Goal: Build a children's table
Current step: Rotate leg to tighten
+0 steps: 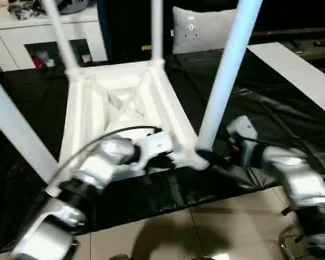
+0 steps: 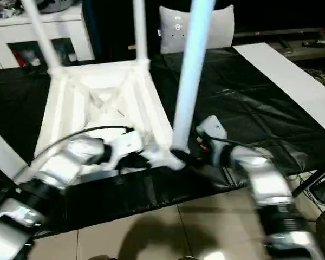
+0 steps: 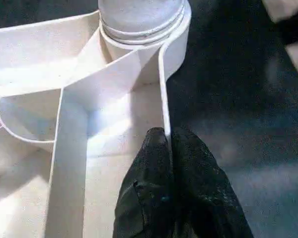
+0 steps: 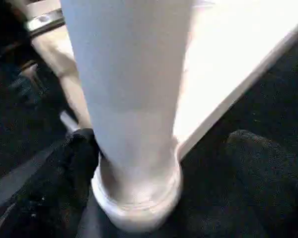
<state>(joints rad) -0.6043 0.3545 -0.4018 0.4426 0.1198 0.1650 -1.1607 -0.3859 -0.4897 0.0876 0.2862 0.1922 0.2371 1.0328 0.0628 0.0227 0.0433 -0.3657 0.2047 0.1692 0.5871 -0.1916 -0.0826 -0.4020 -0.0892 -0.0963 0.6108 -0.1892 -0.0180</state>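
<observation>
Leg [image 1: 227, 70] upright in near-R socket, betw. spread R tool [image 4: 154, 173] fingers; L tool [image 3: 169, 144] pinched on top [image 1: 119, 103] rim.

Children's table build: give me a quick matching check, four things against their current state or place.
1. white plastic ribbed tabletop
2. near-right white tubular leg
3. left gripper
4. right gripper

a. pinched shut on the tabletop's thin rim
b. lying underside up on the black sheet
c. standing up out of a round corner socket
d. fingers spread either side of the leg's base

Pairs: 1-b, 2-c, 3-a, 4-d
</observation>
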